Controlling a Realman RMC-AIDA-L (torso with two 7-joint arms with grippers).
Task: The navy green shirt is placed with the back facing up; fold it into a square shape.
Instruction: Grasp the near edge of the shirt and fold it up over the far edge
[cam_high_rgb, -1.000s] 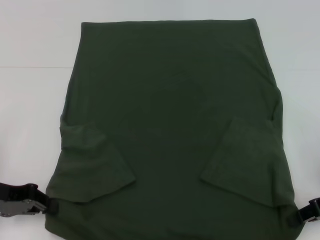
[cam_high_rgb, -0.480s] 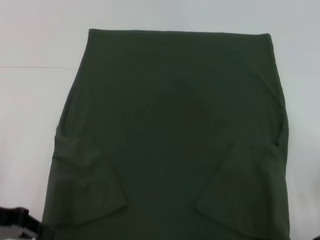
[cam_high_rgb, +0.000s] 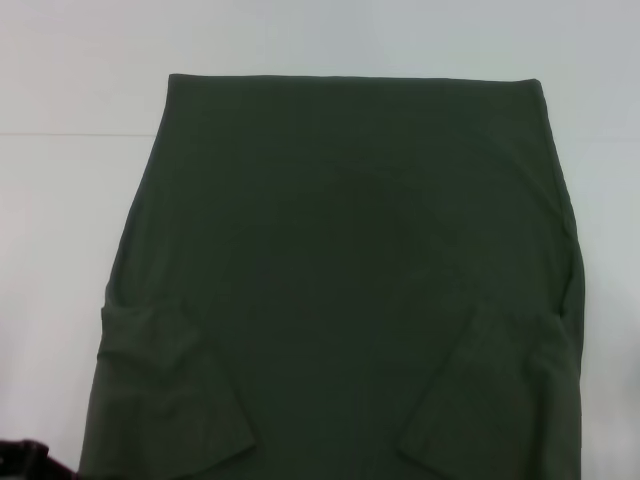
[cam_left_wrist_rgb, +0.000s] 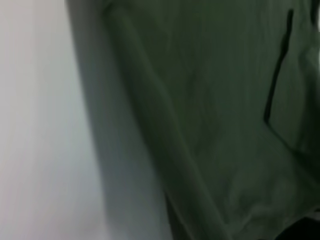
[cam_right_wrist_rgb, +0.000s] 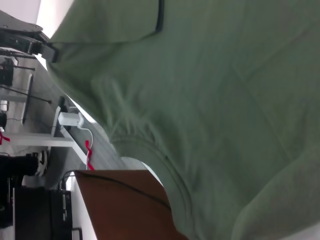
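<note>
The navy green shirt fills most of the head view, plain side up, with both short sleeves folded inward at the near left and near right. Its near edge runs out of the bottom of that view. Only a dark piece of my left gripper shows, at the bottom left corner beside the shirt. From the right wrist, the left gripper is clamped on a stretched corner of the shirt, and the collar hangs off the table. My right gripper is out of sight. Shirt cloth fills the right part of the left wrist view.
The white table shows to the left, right and beyond the shirt. Past the table edge, the right wrist view shows a brown panel, a white power strip with cables on the floor, and dark equipment stands.
The shirt has slid toward me: its far hem and both folded sleeves sit nearer than before. Both grippers, seen at its near corners a second ago, have moved to or past the head view's bottom edge.
</note>
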